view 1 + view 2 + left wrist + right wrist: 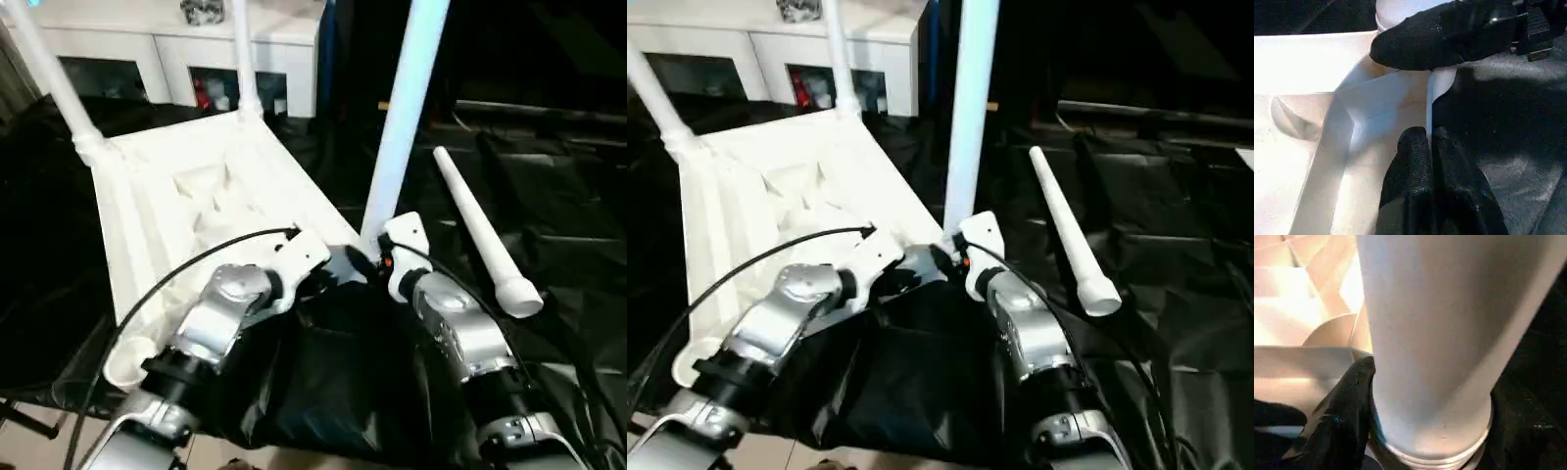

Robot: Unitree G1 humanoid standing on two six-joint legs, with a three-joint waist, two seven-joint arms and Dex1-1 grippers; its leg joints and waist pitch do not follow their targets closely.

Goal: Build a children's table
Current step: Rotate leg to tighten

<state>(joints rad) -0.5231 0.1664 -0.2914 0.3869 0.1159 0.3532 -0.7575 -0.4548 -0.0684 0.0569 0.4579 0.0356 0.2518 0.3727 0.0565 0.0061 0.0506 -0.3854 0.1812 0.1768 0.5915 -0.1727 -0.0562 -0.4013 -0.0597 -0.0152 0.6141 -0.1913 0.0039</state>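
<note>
- Nearest, the left gripper [328, 257] has its fingers [1420, 166] pinched all but shut on the thin raised rim of the table top [186, 196], close to the near right corner, so it seems to be steadying the top.
- Just beside it, the right gripper [377, 253] is at the foot of the third leg [402, 108], which stands upright in that corner's socket. One black finger [1347, 406] lies against the tube where it meets the socket collar. The fingers are spread about as wide as the tube, but I cannot tell whether they truly clamp it.
- The table top lies upside down on the black-draped counter [568, 196], ribs upward, and an open socket [132, 357] at the near left corner waits for a leg.
- To the right, well apart, the fourth leg [480, 230] lies loose on the black cover.
- Farther off, two legs [59, 83] stand in the far corner sockets.
- Risks, as I judge them:
  - The third leg may not be pressed fully home and could lean or pop out when let go.
  - The thin rim could slip from the left pinch under a downward push, shifting the top.
  - The loose leg could roll on the slack cover.
</note>
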